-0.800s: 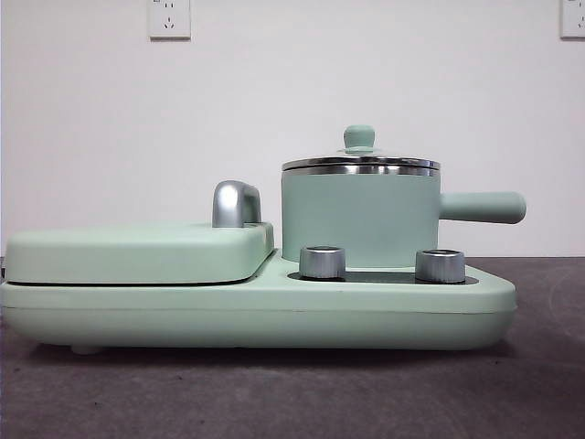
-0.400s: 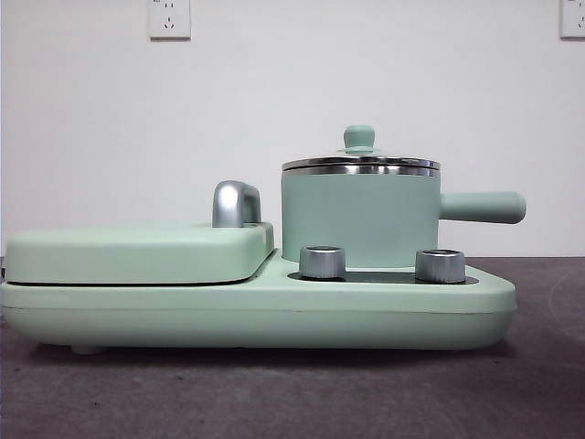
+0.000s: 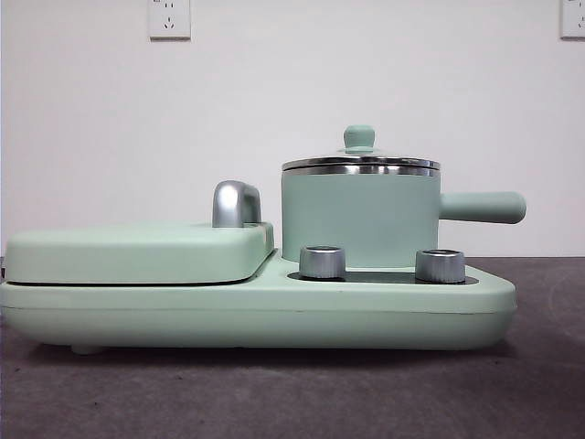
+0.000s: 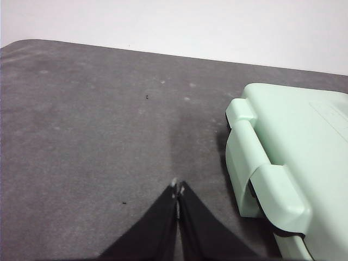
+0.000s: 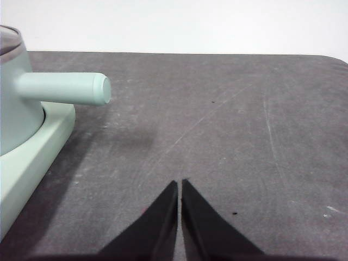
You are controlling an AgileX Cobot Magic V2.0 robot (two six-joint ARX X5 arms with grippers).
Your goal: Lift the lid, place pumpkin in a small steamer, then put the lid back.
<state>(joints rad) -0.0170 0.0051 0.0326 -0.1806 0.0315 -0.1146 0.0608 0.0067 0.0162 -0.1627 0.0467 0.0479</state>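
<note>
Now lid on small steamer; L gripper & R gripper pressed together, empty.

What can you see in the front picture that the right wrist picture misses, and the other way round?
Only the front view shows the lid with its knob, the closed griddle cover, the two metal dials and the wall sockets. Only the right wrist view shows the right gripper, its jaws together over bare table. Both show the small steamer with its side handle on the mint-green base. Neither shows a pumpkin.
</note>
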